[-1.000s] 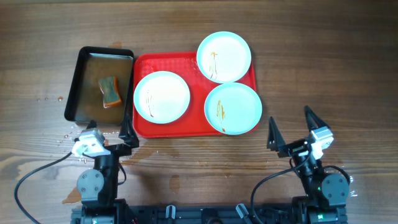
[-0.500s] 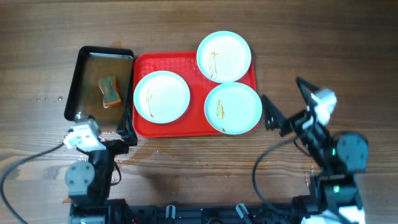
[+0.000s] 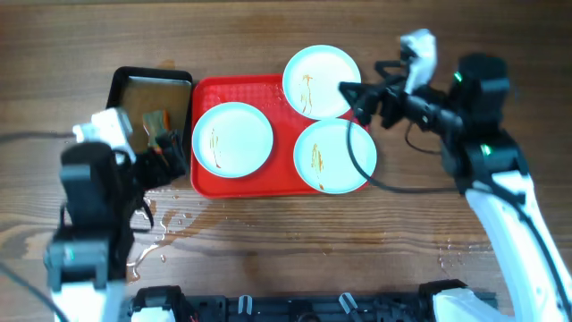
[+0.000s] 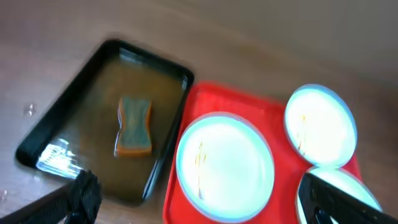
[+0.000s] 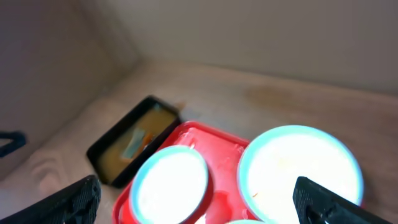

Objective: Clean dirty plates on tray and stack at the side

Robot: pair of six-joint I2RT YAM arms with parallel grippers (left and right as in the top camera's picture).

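Looks like just the reach-in stage, three smeared plates [image 3: 232, 137] on the tray [image 3: 281, 182], left gripper [image 4: 198, 196] and right gripper [image 5: 196, 196] both spread wide and empty, so probably gotta grab the sponge [image 4: 134, 124] next.

Setting: a robot test bench dressed as a dishwashing station, not a working kitchen.

Evidence, located from the red tray [image 3: 283, 174]:
- The tray lies on a bare wood-grain table [image 3: 268, 27].
- Two robot arms flank it, the left arm [image 3: 89, 192] on the tray's left and the right arm [image 3: 478, 98] on its right. A loose black cable [image 3: 353, 161] hangs over the tray's right end.
- Three pale plates [image 3: 232, 137] with thin brown smears sit on the tray.
- Just left of the tray stands a black pan [image 3: 170, 94] of brownish water holding one sponge [image 4: 133, 126].
- Wet patches [image 3: 165, 237] mark the wood on the near side of the tray's left corner.
- Beyond the tray's far side, the right wrist view shows a plain pale wall [image 5: 280, 37].
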